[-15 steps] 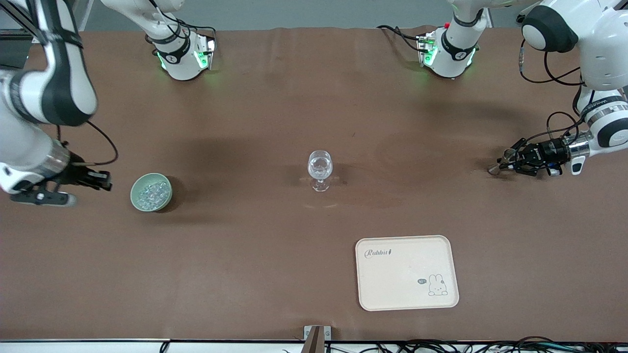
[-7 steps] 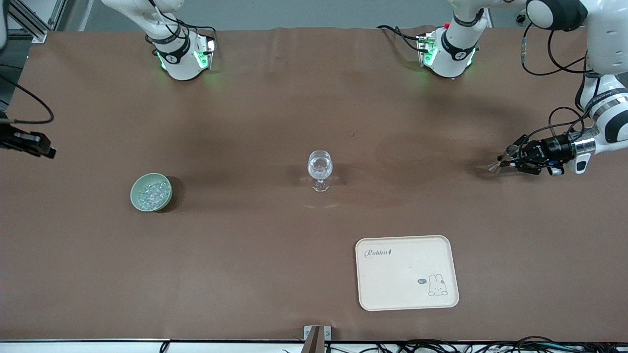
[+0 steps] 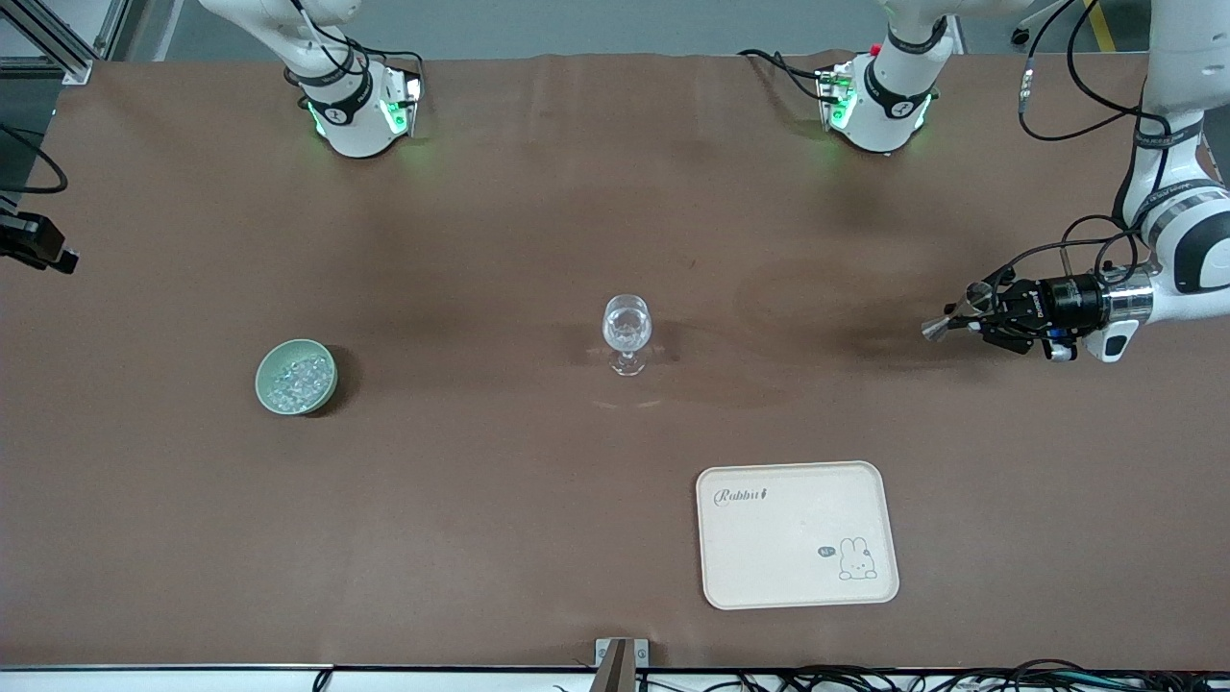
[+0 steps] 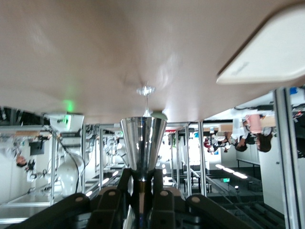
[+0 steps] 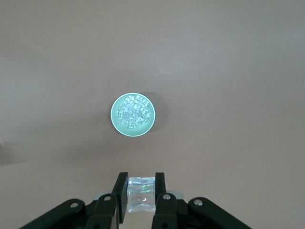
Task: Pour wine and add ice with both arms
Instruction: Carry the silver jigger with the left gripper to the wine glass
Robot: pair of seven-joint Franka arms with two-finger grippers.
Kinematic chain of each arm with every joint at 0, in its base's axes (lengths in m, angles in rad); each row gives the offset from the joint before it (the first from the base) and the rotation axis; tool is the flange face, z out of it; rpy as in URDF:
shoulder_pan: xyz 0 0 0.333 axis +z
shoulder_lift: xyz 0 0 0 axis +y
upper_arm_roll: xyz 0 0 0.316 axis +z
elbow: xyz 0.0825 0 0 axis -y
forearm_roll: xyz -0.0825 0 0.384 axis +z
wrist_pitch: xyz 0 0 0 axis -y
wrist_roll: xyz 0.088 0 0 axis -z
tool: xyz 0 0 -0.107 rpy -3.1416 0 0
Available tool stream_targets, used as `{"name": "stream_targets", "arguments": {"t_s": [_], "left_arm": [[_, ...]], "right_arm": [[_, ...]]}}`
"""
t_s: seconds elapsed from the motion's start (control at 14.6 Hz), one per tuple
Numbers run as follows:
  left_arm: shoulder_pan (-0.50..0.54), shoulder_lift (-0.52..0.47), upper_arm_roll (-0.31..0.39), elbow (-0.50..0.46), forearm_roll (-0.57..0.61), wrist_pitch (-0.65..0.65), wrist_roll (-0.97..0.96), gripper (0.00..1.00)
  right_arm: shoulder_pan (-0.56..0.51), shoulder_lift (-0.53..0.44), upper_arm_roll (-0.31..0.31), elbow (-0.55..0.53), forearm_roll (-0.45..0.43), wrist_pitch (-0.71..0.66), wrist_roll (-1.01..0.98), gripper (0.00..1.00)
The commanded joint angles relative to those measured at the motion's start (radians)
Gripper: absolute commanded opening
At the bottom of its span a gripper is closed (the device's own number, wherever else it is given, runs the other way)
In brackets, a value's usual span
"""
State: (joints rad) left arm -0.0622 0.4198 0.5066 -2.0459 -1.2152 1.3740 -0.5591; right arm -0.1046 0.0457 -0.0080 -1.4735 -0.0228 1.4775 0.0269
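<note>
Brown table (image 3: 500, 500): left gripper (image 4: 141, 183) clenches a shiny metal cone-shaped jigger (image 3: 947, 319) at three o'clock, while right gripper (image 5: 141, 188) grasps a clear ice chunk (image 5: 141, 194) above the pale green ice bowl (image 5: 133, 114)

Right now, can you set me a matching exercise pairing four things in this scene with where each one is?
Things:
1. ice cube
2. metal jigger
3. green bowl
4. cream tray

Places:
A. on the table, full of ice
B. between the right gripper's fingers
C. nearest the front camera
D. between the left gripper's fingers

Pairs: 1-B, 2-D, 3-A, 4-C
</note>
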Motion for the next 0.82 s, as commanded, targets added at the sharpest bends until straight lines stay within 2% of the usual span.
{"name": "stream_targets", "arguments": {"t_s": [0.0, 0.14, 0.41, 0.75], "left_arm": [[0.004, -0.149, -0.077, -0.025, 0.025, 0.055, -0.158, 0.00], [0.004, -0.212, -0.155, 0.002, 0.037, 0.086, -0.286, 0.00], [0.009, -0.315, -0.356, -0.005, 0.124, 0.239, -0.421, 0.00], [0.009, -0.326, -0.518, -0.008, 0.125, 0.410, -0.517, 0.00]], "right_arm": [[-0.018, -0.044, 0.011, -0.057, 0.012, 0.017, -0.016, 0.01], [-0.015, -0.063, 0.011, -0.073, 0.012, 0.021, -0.015, 0.01], [-0.014, -0.063, 0.013, -0.082, 0.030, 0.087, -0.016, 0.01], [-0.018, -0.063, 0.013, -0.097, 0.041, 0.121, -0.016, 0.01]]}}
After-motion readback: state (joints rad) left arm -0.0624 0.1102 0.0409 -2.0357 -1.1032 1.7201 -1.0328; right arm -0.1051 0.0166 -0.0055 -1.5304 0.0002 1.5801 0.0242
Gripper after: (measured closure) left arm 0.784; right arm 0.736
